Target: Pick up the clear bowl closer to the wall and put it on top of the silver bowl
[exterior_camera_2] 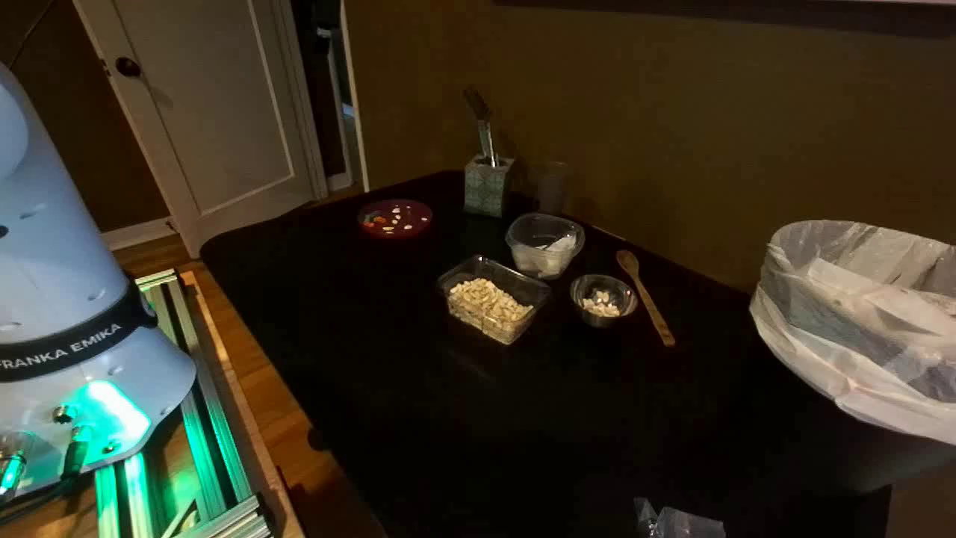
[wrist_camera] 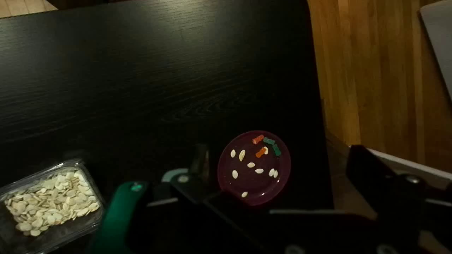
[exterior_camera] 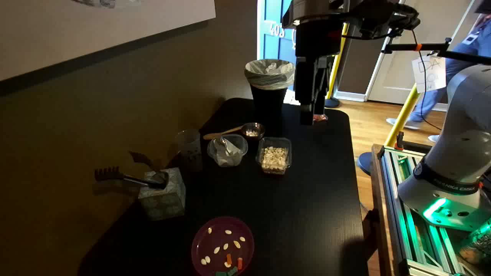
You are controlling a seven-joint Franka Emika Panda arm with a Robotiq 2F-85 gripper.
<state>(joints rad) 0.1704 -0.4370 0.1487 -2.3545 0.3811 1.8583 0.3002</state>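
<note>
Apparently at the approach: the clear bowl (exterior_camera_2: 532,261) is sitting ungripped near the wall-side edge

Holding some crumpled white stuff (exterior_camera_2: 560,245), it is standing partway along the wall-side edge of the tabletop (exterior_camera: 310,203). The silver bowl (exterior_camera_2: 601,320), which I am taking to be the smaller, shiny one with pale pieces (exterior_camera_2: 600,305) in it, is sitting near it, toward the end edge by the bin (exterior_camera: 268,101). A wooden spoon (exterior_camera_2: 647,302) is lying between that one and the wall-side edge, and a clear box (exterior_camera_2: 491,331) of seeds (wrist_camera: 53,201) is sitting just beside both on the robot side. Farther along the wall-side edge a cup (exterior_camera_2: 553,187) and a patterned carton (exterior_camera_2: 487,190) are standing; a purple plate (wrist_camera: 249,181) is lying near the opposite end edge.

The gripper (exterior_camera: 313,114) is hanging well above the tabletop, its fingers (wrist_camera: 365,171) standing spread with nothing between them; the wrist view is showing neither round bowl.

So, in my judgement, the reach is the step in hand, with grasp and placing both undone. The next move is calling for travel toward the wall-side edge, then a descent with the fingers straddling one side of the rim, one inside and one outside, and a gentle squeeze, since the sides are looking thin. Afterwards the silver bowl, looking narrower, is demanding a level, well-centred release.
</note>
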